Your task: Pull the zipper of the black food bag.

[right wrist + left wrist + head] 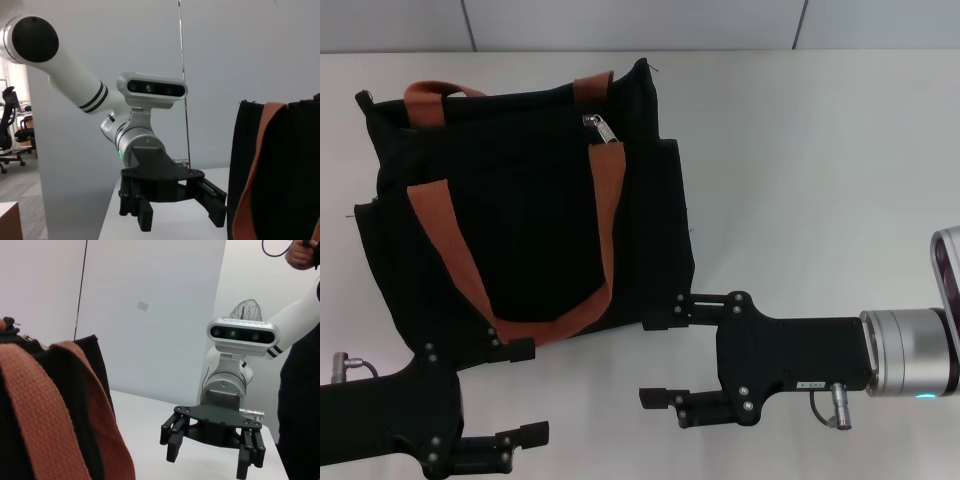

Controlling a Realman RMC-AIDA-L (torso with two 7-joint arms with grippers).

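The right pincer (665, 345) sits at lower centre-right of the head view, its two fingers spread wide apart and pinching nothing; the upper finger tip lies just at the lower right corner of the bag, the lower one over bare counter (800, 180). The left pincer (525, 390) is at the lower left of that frame, also spread and empty, its upper finger close against the bag's lower edge near where a strap's loop hangs down. Outward from both lies the black food bag (530, 210), upright on the white counter and filling the upper left of the view. The zipper (599, 127) shows as a small silver tab near the bag's top edge, in the upper middle of the frame, just beside the right-hand strap and well apart from either pincer. To do this step well, one pincer probably should pin the bag's fabric near the zip line while the other travels up to the tab, closes on the metal alone and not the strap, then draws it straight along the zip line.
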